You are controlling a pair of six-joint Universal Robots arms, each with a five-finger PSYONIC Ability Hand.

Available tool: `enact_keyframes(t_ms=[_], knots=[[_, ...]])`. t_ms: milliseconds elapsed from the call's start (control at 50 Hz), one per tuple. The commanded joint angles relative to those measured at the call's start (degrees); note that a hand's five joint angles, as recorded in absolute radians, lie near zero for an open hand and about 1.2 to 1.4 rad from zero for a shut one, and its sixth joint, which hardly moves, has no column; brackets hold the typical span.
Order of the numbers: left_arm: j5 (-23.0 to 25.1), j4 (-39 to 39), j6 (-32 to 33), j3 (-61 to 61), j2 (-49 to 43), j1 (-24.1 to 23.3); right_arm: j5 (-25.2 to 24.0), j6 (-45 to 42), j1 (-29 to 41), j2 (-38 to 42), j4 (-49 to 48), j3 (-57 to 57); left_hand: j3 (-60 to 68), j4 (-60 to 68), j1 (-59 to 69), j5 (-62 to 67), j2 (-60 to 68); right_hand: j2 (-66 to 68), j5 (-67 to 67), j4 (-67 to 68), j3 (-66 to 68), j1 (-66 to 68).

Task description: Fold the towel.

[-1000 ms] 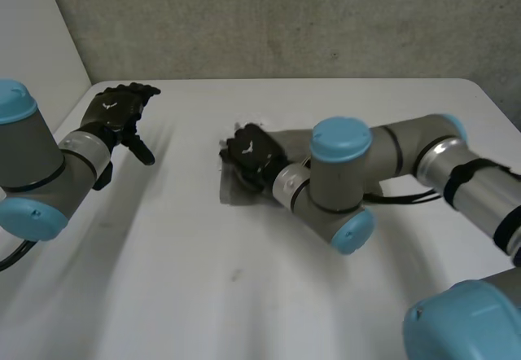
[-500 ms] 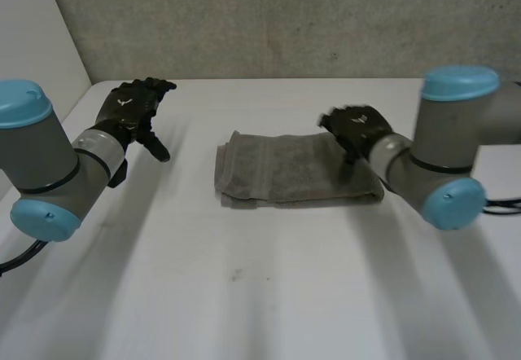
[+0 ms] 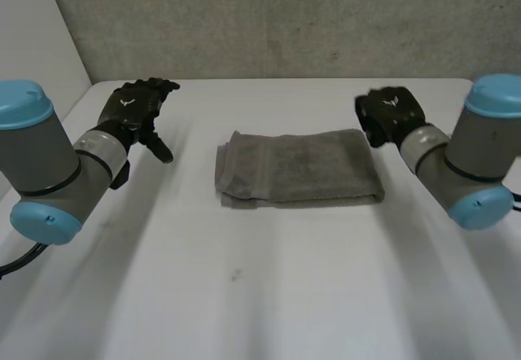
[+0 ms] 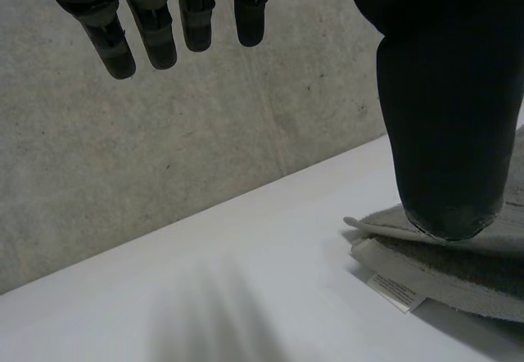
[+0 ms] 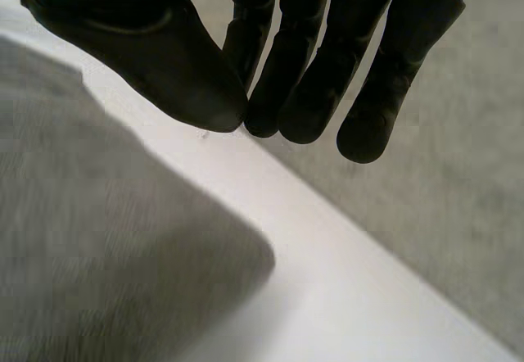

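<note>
There it was: the grey towel (image 3: 297,169) lay flat on the white table (image 3: 260,295) between the two hands, already doubled into a neat oblong, with its stacked edges at the end facing the left hand (image 3: 130,111). That hand hung in the air well apart from the cloth, fingers straight and spread away from the thumb, nothing in it. The right hand (image 3: 392,111) hovered just beside the towel's far corner, at the opposite end, its fingers bunched down against the thumb and gripping nothing, with the cloth right under its palm side. From the left wrist I could see the layers sitting a little unevenly, and a small white label (image 4: 395,291) poking out from the lower one. To my eye the trouble would start there. If another fold was wanted and the bunched right hand dipped in for that corner, it might well have pinched only the top layer and peeled the fold open rather than carrying the whole stack over. The table looked smooth, so a low or dragging approach could have pushed the towel sideways and skewed it. And with the left hand so far off, nothing was pinning the loose end, so any tug from the right might have shifted the lot.
</note>
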Motion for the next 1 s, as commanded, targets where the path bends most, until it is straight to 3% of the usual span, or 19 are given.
enact_keyframes(t_ms=[20,40,80,120,380,480,520,700,760,800,860,900,1000], knots=[[0.1,0.1,-0.3,-2.2,2.0,0.1,0.6,0.5,5.7,1.6,3.7,-4.7,0.4,0.5,0.2,-1.5,0.5,3.2,2.2,3.0,3.4,2.5],[0.1,0.1,-0.3,-2.2,2.0,0.1,0.6,0.5,5.7,1.6,3.7,-4.7,0.4,0.5,0.2,-1.5,0.5,3.2,2.2,3.0,3.4,2.5],[0.2,0.2,-1.0,-3.0,2.3,0.1,1.0,0.6,5.2,2.0,5.2,-3.4,0.4,0.5,0.2,-1.5,0.5,-37.3,-38.2,-37.4,-37.0,-37.9],[0.3,0.2,-1.2,-3.2,2.3,0.1,1.1,0.7,4.6,2.0,6.0,-2.1,0.4,0.5,0.2,-1.5,0.5,-37.6,-38.6,-37.8,-37.4,-38.3],[0.3,0.5,-1.3,-3.2,2.0,0.1,0.2,0.5,-2.0,0.5,1.4,13.1,0.4,0.5,0.2,-1.5,0.5,-33.4,-34.4,-33.6,-33.2,-34.1],[0.3,0.5,-1.3,-3.2,1.7,0.1,0.5,-0.3,-2.5,1.5,-2.9,14.6,0.4,0.5,0.2,-1.5,0.5,-21.5,-22.5,-21.6,-21.3,-22.1],[0.3,0.5,-1.3,-3.3,1.6,0.1,0.9,-0.4,-2.7,2.4,-5.1,14.1,0.4,0.5,0.2,-1.5,0.5,1.2,0.3,1.1,1.5,0.6],[0.2,0.5,-1.3,-3.3,1.7,0.1,0.5,-6.3,-1.6,0.3,-6.2,8.4,0.4,0.5,0.2,-1.5,0.5,3.2,2.2,3.0,3.4,2.5],[0.2,0.5,-1.3,-3.2,1.9,0.1,-0.1,-10.8,1.5,1.0,-5.4,3.8,0.4,0.5,0.2,-1.5,0.5,3.2,2.2,3.0,3.4,2.5],[0.2,0.5,-1.3,-3.2,2.0,0.1,-2.3,-14.6,9.2,3.7,-3.8,-1.6,0.4,0.5,0.2,-1.5,0.5,3.2,2.2,3.0,3.4,2.5],[0.2,0.5,-1.3,-3.2,2.1,0.1,-3.8,-16.4,13.2,5.8,-2.7,-4.7,0.4,0.5,0.2,-1.5,0.5,3.2,2.2,3.0,3.4,2.5],[0.1,0.5,-1.3,-3.2,2.2,0.1,-7.5,-19.7,18.1,9.9,0.6,-9.5,0.4,0.5,0.2,-1.5,0.5,3.2,2.2,3.0,3.4,2.5],[-0.1,0.4,-1.3,-2.3,2.2,0.1,-14.8,-22.5,20.8,15.4,5.7,-14.0,0.4,0.5,0.2,-1.5,0.5,3.2,2.2,3.0,3.4,2.5]])
